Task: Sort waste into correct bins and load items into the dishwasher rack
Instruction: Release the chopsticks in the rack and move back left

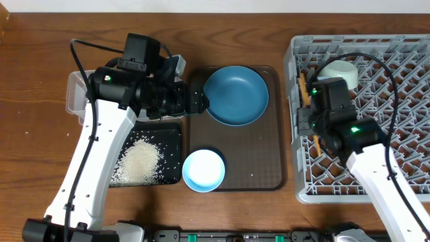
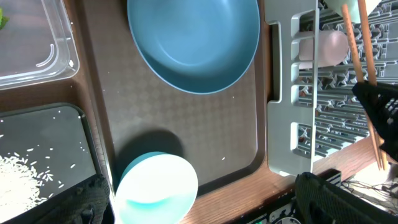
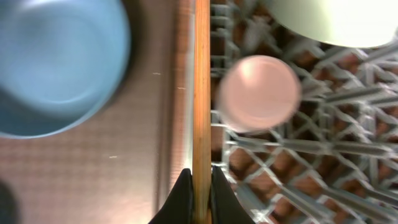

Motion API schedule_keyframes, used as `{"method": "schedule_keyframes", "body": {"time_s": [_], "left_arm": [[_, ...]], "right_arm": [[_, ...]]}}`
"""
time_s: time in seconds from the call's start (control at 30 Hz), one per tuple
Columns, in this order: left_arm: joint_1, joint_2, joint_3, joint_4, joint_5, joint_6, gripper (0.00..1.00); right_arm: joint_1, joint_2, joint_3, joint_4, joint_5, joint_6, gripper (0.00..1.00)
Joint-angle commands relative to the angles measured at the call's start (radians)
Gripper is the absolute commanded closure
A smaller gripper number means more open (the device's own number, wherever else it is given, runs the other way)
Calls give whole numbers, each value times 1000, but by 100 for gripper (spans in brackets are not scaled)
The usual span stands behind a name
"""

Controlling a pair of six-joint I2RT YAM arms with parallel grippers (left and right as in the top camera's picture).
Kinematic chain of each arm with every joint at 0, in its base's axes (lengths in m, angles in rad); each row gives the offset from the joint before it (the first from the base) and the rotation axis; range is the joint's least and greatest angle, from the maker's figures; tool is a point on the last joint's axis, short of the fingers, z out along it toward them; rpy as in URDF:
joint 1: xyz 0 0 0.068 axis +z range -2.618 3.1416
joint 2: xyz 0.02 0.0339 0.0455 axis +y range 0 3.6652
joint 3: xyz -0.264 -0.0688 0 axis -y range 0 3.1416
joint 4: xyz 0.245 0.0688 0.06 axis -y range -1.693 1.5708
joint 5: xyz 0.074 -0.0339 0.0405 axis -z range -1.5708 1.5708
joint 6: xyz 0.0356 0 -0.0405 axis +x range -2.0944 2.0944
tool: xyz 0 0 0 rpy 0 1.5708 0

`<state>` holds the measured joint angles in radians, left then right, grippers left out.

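The right hand [image 3: 201, 182] is pinched shut on a pair of wooden chopsticks [image 3: 202, 93] over the left edge of the grey dishwasher rack [image 1: 299, 188], where the pink cup [image 3: 258, 93] and mint-green bowl [image 1: 339, 70] sit among the pegs. The left hand [image 1: 197, 102] hangs empty, fingers spread wide, beside the blue plate [image 1: 235, 94] on the brown tray [image 1: 262, 161], which also carries the small white bowl [image 1: 203, 169]. Rice [image 1: 140, 161] lies in the black tray [image 1: 171, 134] on the table [image 1: 33, 168], next to the clear tub [image 1: 72, 101].
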<state>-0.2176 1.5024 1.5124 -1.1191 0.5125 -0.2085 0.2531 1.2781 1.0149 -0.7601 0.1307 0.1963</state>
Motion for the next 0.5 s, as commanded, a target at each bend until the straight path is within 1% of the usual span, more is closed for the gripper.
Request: {"method": "schedule_keyframes", "body": {"time_s": [0.0, 0.2, 0.37, 0.47], "left_arm": [[3, 1, -5, -2, -9, 9, 2], [3, 1, -5, -2, -9, 9, 2], [3, 1, -5, -2, -9, 9, 2], [3, 1, -5, -2, -9, 9, 2]], "right_arm": [[-45, 26, 3, -3, 35, -34, 99], [-56, 92, 3, 15, 34, -39, 99], [-56, 160, 3, 67, 11, -93, 99], [-56, 196, 3, 80, 11, -93, 99]]}}
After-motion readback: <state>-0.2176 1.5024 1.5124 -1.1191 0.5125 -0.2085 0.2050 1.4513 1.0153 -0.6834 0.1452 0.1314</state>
